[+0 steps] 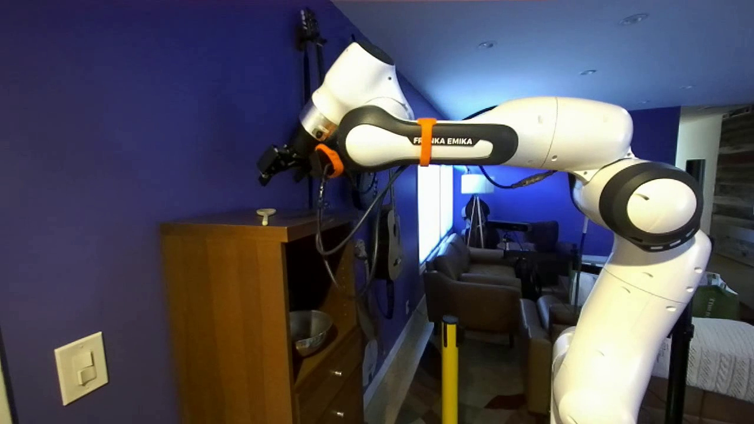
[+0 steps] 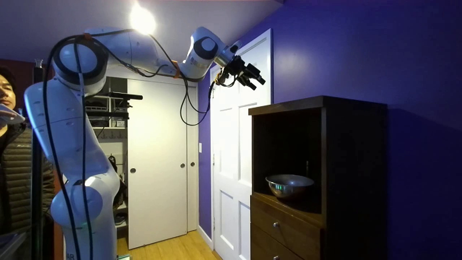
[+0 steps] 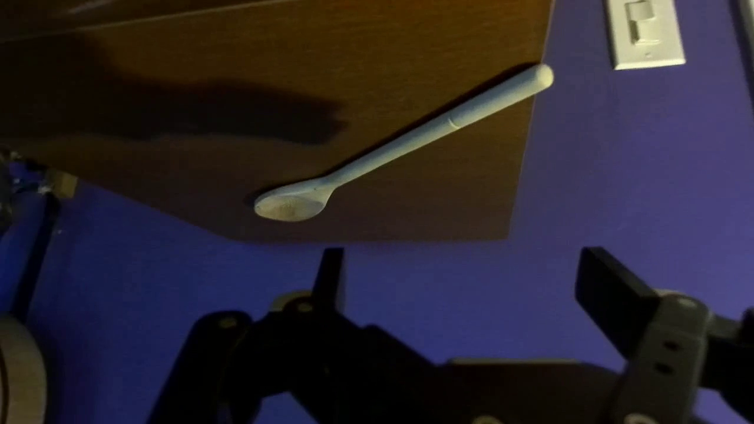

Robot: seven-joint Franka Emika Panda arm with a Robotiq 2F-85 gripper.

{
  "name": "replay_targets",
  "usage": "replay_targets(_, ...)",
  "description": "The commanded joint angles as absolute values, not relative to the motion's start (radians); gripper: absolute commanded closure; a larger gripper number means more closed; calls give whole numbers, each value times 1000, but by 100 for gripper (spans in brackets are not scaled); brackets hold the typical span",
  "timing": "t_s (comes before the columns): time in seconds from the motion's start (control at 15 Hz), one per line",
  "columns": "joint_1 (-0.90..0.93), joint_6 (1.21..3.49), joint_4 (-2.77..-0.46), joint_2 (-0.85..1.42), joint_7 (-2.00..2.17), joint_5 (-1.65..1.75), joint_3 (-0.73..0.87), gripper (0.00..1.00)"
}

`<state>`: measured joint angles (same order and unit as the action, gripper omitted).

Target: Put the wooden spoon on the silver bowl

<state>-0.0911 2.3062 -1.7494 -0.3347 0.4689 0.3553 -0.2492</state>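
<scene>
On top of the brown wooden cabinet [image 1: 224, 265] lies the wooden spoon [image 3: 406, 144], pale and slanting across the surface, the end of its handle reaching just past the edge in the wrist view. A dark shadow [image 3: 235, 112] falls on the cabinet top near it. Lower down, inside the cabinet's open compartment, the silver bowl [image 2: 289, 186] sits upright above the drawers [image 2: 288, 227], well apart from the spoon, with the cabinet top between the two.

The gripper [image 3: 462, 274] is spread wide, its black fingers [image 3: 330, 282] far from each other and holding nothing. In both exterior views it hangs higher than the cabinet top, clear of the spoon. It is carried by the white Franka Emika arm [image 1: 577, 138], whose forearm runs nearly level with an orange strap [image 1: 426, 141] around it.

Against the blue-purple wall [image 1: 106, 147] beside the cabinet is a light switch [image 1: 81, 368]. Farther along, a guitar [image 1: 390, 247] hangs, and a yellow post [image 1: 449, 377], a brown armchair [image 1: 477, 300] and a floor lamp [image 1: 477, 184] stand in the room. A white panelled door [image 2: 231, 144] shows near the cabinet in an exterior view, where a person [image 2: 16, 162], partly cut off, holds a pale object near the chin.
</scene>
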Motion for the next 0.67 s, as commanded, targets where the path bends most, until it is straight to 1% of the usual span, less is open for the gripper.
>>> replay_targets(0.0,-125,2175,-1632,-250,507,547,-314,0)
replay_targets(0.07,-89,2257,-1721,-300,508,488,-272,0)
replay_targets(0.27,-83,2198,-1671,-264,509,532,-277,0)
replay_targets(0.6,-34,1870,-1529,-198,508,445,-289,0)
